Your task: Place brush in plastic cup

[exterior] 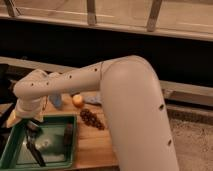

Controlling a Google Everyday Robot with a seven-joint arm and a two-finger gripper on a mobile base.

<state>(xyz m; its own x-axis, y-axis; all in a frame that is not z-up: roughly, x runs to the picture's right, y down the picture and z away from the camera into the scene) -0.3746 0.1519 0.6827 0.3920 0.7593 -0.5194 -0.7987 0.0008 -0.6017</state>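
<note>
The gripper (33,124) hung at the end of the white arm (75,82), low over the 11 o'clock corner of the green tray (60,162). It was open. The brush (36,150) lay in the tray at the gripper's 6 o'clock, with a dark-brown block (67,134) at the gripper's 3 o'clock. This looked like the reach for the brush. The plastic cup was not visible, perhaps hidden behind the arm. The next move probably called for a descent onto the thin handle.
</note>
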